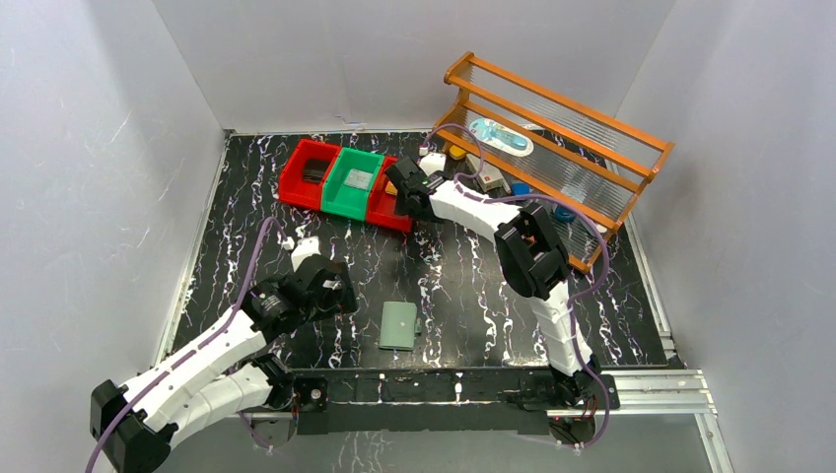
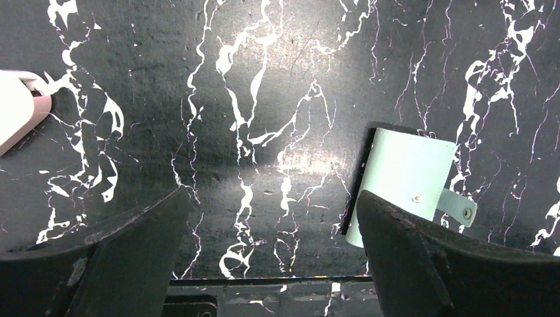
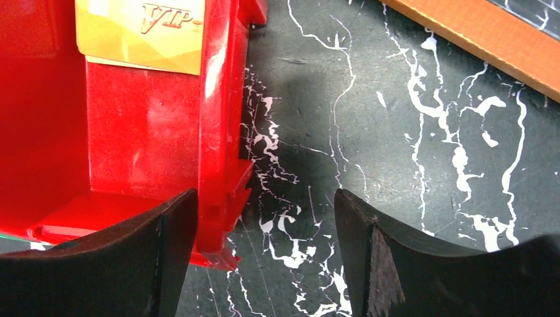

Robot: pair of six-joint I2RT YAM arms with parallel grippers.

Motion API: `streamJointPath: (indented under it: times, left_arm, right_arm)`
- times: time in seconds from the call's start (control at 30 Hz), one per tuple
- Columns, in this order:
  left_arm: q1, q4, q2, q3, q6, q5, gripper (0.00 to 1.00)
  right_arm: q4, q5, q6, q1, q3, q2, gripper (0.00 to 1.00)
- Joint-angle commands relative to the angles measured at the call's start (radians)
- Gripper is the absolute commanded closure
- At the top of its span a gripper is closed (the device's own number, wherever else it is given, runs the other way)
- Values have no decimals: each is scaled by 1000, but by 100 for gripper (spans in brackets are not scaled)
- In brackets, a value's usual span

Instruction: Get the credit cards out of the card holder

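The sage-green card holder (image 1: 398,325) lies closed on the black marbled table near the front edge; it also shows in the left wrist view (image 2: 403,178) with its snap strap. My left gripper (image 1: 317,258) is open and empty, left of the holder. My right gripper (image 1: 399,187) is open and empty over the right red bin (image 1: 392,209). A tan-gold credit card (image 3: 142,33) lies in that bin (image 3: 152,139). A silvery grey card (image 1: 357,178) lies in the green bin (image 1: 353,183), and a dark card (image 1: 314,171) in the left red bin (image 1: 308,173).
An orange wooden rack (image 1: 552,128) with a pale blue item on it stands at the back right, small objects under it. A white object (image 2: 20,109) lies at the left of the left wrist view. White walls enclose the table.
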Motion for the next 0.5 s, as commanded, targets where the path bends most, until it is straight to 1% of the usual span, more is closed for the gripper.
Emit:
streamJointPath:
  times: [0.0,0.13,0.27,0.37,0.47]
  left_arm:
    - [-3,-29,-11,46,27,-35,2]
    - [-3,-30,-7,51,30,-38,2]
    - [-3,-37,0,54,36,-43,2]
    - [-3,-45,5,57,38,-39,2]
    - [-3,-42,8,59,33,-31,2]
  right_arm:
    - [-31,27,-18,-6,44,-6,20]
    - [-27,12,-25,-6,4,-35,22]
    - [-8,-10,-32,-5,-68,-99,27]
    - [83,-35,-51,-2,-183,-182,29]
    - [132,-65,-62,-2,-289,-257,32]
